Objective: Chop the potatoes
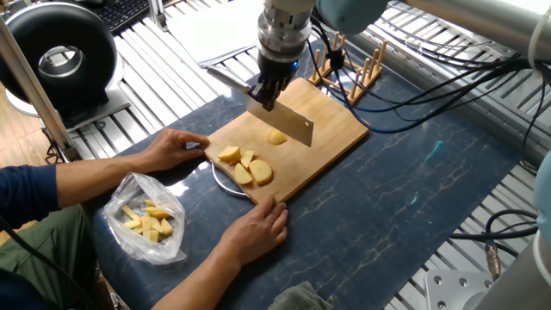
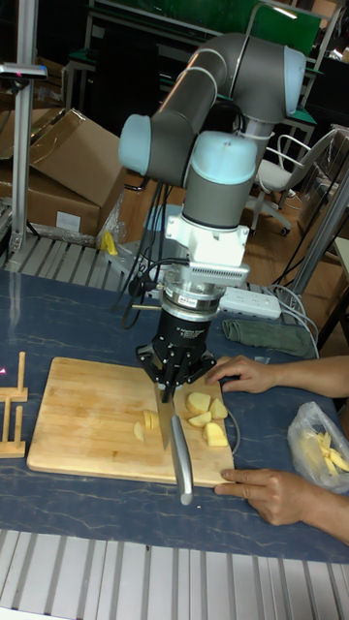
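Pale yellow potatoes (image 1: 245,165) lie on the wooden cutting board (image 1: 331,129): we count a cluster of about four chunks near the board's 7 o'clock corner in the fixed view, touching one another. A few more potato slices sit apart from them, toward 1 o'clock of the cluster, near the middle of the board.

Just above those slices hangs the knife (image 1: 281,121), a broad rectangular blade with its edge downward. In the fixed view the blade's lower edge appears clear of the slices, though we cannot tell the gap for sure. In the tall fixed view the blade is seen edge-on, with the slices just at 9 o'clock of it.

The gripper (image 1: 265,93) is clamped on the top of the knife's blade, its jaws closed around it, pointing straight down from the arm (image 2: 228,116).

A person's left hand (image 1: 175,148) rests at the board's 9 o'clock corner, touching it, and the right hand (image 1: 255,231) presses at the 6 o'clock edge. A thin wire loop (image 1: 225,184) shows beside the board under the cluster.

At 8 o'clock of the board, well apart, a clear plastic bag (image 1: 148,217) holds yellow pieces. A small wooden rack (image 1: 351,72) stands at the board's 1 o'clock end.
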Robot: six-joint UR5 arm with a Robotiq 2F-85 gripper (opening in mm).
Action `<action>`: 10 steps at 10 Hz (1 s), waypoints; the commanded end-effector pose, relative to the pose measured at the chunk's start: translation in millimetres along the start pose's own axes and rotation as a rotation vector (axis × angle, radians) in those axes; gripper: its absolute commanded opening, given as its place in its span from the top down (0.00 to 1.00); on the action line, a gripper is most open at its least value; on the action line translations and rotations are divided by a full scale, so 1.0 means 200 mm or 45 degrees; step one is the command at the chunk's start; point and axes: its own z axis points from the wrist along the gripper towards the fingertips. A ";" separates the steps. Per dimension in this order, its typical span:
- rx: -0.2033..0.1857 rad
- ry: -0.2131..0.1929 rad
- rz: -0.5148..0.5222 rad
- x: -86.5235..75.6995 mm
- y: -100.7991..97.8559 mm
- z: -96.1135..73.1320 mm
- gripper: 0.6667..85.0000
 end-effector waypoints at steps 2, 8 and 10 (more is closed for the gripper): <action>-0.005 -0.029 -0.013 -0.04 0.00 0.05 1.00; 0.000 -0.052 -0.033 -0.05 -0.01 0.12 1.00; 0.000 -0.054 -0.033 -0.05 -0.01 0.12 1.00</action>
